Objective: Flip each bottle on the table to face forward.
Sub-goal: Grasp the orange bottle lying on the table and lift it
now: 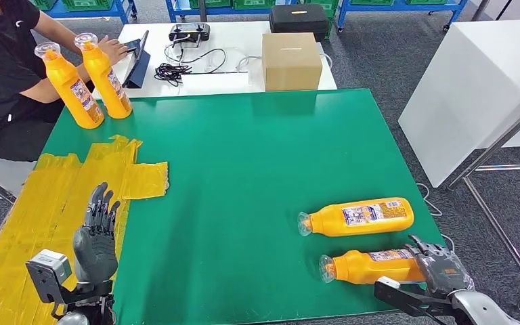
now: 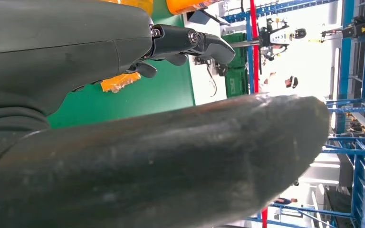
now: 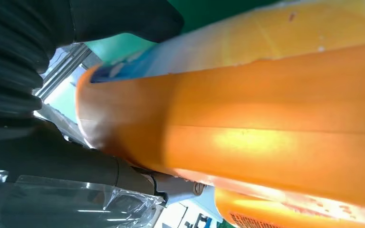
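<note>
Bottles lying on our green table [image 1: 244,169].
Our right robot hand [image 1: 441,265] grips the nearer orange bottle [image 1: 372,265]; left robot hand [image 1: 96,233] spread, holding nothing.

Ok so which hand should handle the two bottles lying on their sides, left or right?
Right. The right hand already wraps the base of the nearer lying bottle, with the farther lying bottle just beyond it. The left hand hovers with fingers spread over the yellow tape, far across the green mat.

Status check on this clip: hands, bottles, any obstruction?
Left hand open, above yellow tape. Right hand grips base of near lying bottle. Second lying bottle just beyond it. Two upright bottles far left, by seated person.
</note>
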